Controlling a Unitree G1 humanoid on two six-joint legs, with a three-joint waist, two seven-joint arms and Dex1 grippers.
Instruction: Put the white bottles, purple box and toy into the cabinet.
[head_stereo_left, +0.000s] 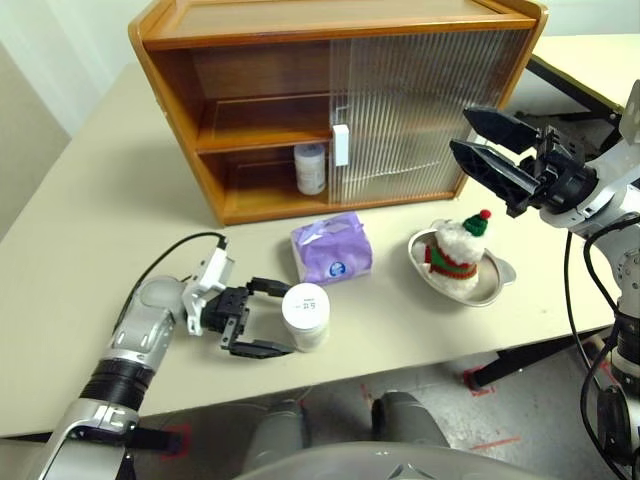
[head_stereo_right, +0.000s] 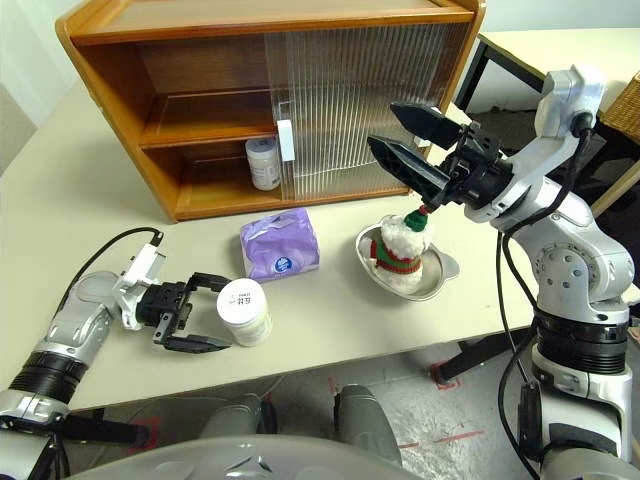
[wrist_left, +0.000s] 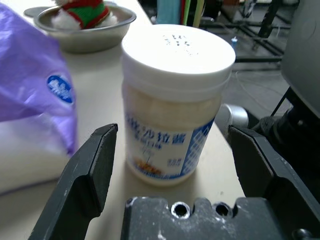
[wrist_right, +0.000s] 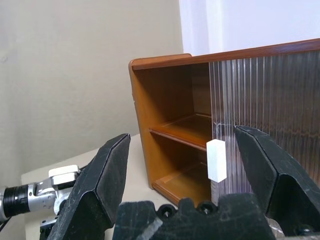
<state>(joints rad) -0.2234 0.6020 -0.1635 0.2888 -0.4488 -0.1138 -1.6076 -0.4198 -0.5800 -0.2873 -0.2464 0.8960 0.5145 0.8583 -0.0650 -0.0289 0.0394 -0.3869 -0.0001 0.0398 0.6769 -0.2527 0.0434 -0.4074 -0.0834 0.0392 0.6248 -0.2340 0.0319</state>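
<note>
**Left gripper spread around a bottle, right gripper raised before the cabinet**

My left arm lies low over the table (head_stereo_left: 80, 250), forearm coming in from about seven o'clock, wrist bent so my left gripper (head_stereo_left: 281, 318) points level toward three o'clock. Its two black fingers (wrist_left: 90, 170) are spread wide, one on each side of a white bottle (head_stereo_left: 306, 316) standing upright near the table's front edge. In the left wrist view there is clear space between each finger and the bottle's label, so I am bracketing it, not squeezing it.

My right arm is lifted off the table at about three o'clock, elbow out, with my right gripper (head_stereo_right: 405, 137) tilted slightly upward and aimed toward ten o'clock at the cabinet (head_stereo_left: 250, 30). Its fingers are also wide apart and hold nothing. It hangs above the toy (head_stereo_left: 455, 250) without touching it.

The toy sits in a shallow silver dish (head_stereo_left: 495, 285) on the table, at four o'clock from the cabinet's front. The purple box (head_stereo_left: 331, 248) lies between the dish and my left gripper, just at twelve o'clock of the bottle I am straddling. The second white bottle (head_stereo_left: 310, 168) already stands inside the cabinet on the bottom level, in the open left half, just beside the white handle (head_stereo_left: 341, 145) of the ribbed sliding door (head_stereo_left: 430, 110) that covers the right half.
</note>
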